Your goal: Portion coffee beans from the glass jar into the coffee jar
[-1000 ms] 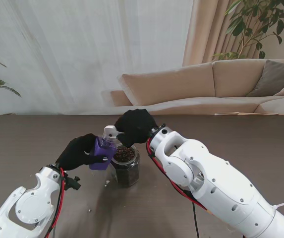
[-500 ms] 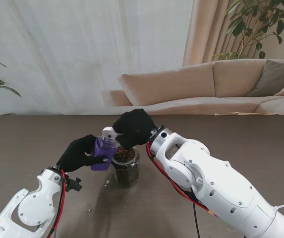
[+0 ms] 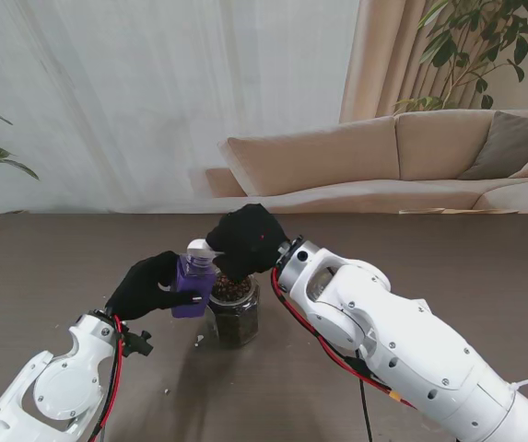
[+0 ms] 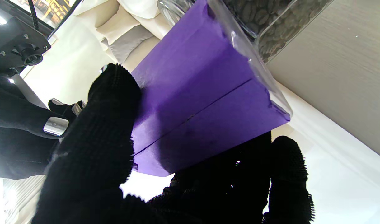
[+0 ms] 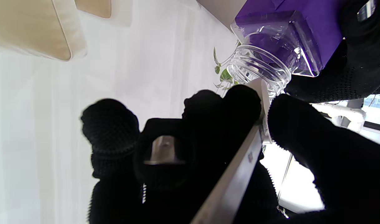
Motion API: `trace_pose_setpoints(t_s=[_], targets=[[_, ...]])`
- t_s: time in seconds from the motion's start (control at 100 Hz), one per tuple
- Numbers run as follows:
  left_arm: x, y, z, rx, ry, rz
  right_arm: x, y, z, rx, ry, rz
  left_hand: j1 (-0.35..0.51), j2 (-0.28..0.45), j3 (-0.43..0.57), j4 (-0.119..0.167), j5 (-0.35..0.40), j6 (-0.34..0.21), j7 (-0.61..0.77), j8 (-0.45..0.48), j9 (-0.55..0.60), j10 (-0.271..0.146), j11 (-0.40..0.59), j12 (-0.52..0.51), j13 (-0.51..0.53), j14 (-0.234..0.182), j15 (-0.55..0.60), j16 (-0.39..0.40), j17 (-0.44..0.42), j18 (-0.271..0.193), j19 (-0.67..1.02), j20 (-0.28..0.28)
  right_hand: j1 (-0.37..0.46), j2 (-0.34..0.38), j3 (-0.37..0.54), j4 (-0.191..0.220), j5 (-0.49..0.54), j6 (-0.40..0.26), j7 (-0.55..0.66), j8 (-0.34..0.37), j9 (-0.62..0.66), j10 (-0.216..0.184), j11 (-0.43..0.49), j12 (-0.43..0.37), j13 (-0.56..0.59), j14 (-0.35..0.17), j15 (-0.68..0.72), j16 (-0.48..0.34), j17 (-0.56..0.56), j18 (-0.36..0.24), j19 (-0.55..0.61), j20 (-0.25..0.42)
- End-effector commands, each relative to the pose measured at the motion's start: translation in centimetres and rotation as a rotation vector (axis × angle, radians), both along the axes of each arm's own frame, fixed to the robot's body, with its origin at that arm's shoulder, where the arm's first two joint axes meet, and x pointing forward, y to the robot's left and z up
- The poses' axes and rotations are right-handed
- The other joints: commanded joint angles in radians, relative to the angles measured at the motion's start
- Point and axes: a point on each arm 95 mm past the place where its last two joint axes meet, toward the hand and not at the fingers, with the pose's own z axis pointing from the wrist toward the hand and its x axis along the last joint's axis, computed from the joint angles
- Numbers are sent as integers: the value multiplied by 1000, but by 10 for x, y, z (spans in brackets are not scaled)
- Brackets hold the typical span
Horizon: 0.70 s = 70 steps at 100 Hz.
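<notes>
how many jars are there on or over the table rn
2. The glass jar of coffee beans stands on the table; the purple-labelled coffee jar is held tilted in the left hand, just left of it. None seem hidden.

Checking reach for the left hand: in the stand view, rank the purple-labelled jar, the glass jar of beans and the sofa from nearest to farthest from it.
1. Purple-labelled jar: gripped in the left hand.
2. Glass jar of beans: on the table, just right of the held jar.
3. Sofa: beyond the table's far edge, to the right.
</notes>
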Motion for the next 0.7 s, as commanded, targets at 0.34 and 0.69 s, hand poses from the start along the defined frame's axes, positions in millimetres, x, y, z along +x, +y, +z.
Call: trace_pose_setpoints(t_s=[0.34,0.69], targets=[[-4,0,-2,6,14,2,6,-8,0,114,194,-98,195,134,338,73,87,-42,395,63,80,-77,72,22,23,34,-8,4,-26,-61,47,16,-11,17,22,-11,-19,-21,24,-3,0,39,10,-8,11,-130,4,-3,-6,-13,-7,12],[-10,7,1,15,18,24,25,-20,-2,114,320,-238,194,134,341,71,86,-42,395,64,79,-78,73,23,23,33,-7,5,-27,-59,45,14,-5,18,15,-9,-21,-8,27,-12,0,47,11,-10,11,-121,7,-2,-8,2,-5,17]])
